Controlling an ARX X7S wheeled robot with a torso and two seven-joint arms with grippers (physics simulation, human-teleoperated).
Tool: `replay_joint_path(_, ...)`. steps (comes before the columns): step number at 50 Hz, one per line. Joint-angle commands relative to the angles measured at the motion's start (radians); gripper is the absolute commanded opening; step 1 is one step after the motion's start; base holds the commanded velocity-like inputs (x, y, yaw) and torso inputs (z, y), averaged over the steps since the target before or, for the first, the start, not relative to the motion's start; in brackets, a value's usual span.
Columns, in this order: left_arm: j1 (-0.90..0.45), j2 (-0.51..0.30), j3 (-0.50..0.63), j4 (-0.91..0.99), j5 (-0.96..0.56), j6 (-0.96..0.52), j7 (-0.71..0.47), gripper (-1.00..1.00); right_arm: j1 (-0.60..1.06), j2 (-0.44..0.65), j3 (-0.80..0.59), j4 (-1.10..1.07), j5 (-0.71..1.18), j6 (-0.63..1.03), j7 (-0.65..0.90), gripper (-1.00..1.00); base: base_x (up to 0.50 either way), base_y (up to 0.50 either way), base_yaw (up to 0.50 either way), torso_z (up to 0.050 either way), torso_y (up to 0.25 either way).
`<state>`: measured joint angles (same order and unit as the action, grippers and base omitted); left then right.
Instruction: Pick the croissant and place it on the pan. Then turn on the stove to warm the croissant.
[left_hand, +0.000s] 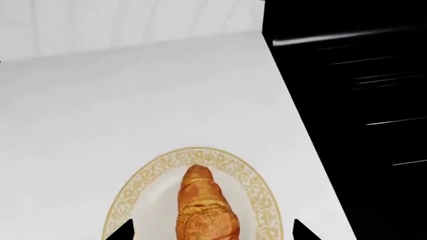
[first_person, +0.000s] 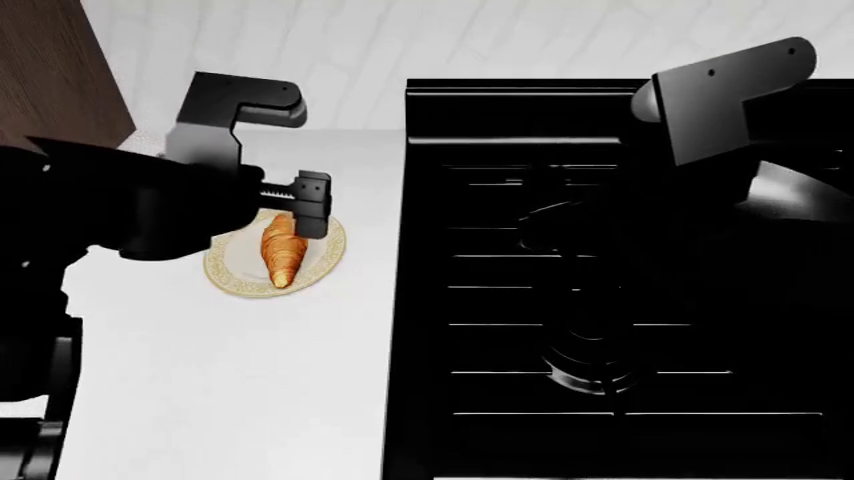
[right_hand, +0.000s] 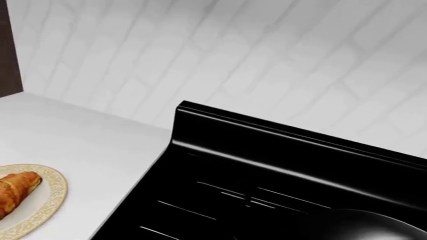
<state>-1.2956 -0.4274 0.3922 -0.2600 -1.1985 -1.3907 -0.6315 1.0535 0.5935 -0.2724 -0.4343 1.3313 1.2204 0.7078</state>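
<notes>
Jaws of the left gripper stood apart, one black tip on each side of the croissant, not touching it. Jaws of the right gripper could not be judged: in the head view only the right arm's grey-black housing showed above the stove, and the right wrist view showed no fingers.

Largest thing was the stove, glossy black, filling the right side of the head view, grate bars running across its top and a raised back edge against the white brick wall. Desk next, plain white, butted against the stove's left edge. A dark brown cabinet panel sat at the far left corner of the head view.

Left arm reached in from the left over the desk, its gripper hanging over the far part of the plate. Right arm was held high over the far right of the stove.

Pan sat on the stove, black on black and hard to trace; a curved rim showed at the stove's right, by the right arm, and a curved black edge also showed at the corner of the right wrist view. Handle direction unclear.

Plate, round, cream with a gold patterned rim, lay on the desk just beside the stove's left edge. Croissant, golden-orange and ridged, lay on the plate, long axis pointing away from the robot, between the open left fingertips.
</notes>
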Motion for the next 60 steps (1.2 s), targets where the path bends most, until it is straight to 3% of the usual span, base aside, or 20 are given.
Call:
replay_joint_path(1,0.001,0.021,0.026,-0.08,0.031,0.061,0.037,1.0,-0.009,-0.002,-0.018,0.022,-0.04,-0.032,-0.046,1.0,0.0,0.0,0.0,0.0,0.0)
replay_joint_path(14,-0.006,0.071,-0.031,-0.169,0.023,0.125,-0.01,1.0,-0.016,0.002,-0.025,0.032,-0.052,-0.05,-0.063,1.0,0.0,0.0,0.0,0.0,0.0)
replay_joint_path(29,-0.027,0.096,0.039,-0.263,0.099,0.179,0.039,1.0,-0.032,0.006,-0.032,0.043,-0.073,-0.073,-0.075,1.0,0.0,0.0,0.0,0.0,0.0)
replay_joint_path(60,0.001,0.108,0.044,-0.363,0.109,0.217,0.057,1.0,-0.068,0.025,-0.018,0.018,-0.053,-0.095,-0.054,1.0,0.0,0.0,0.0,0.0,0.0)
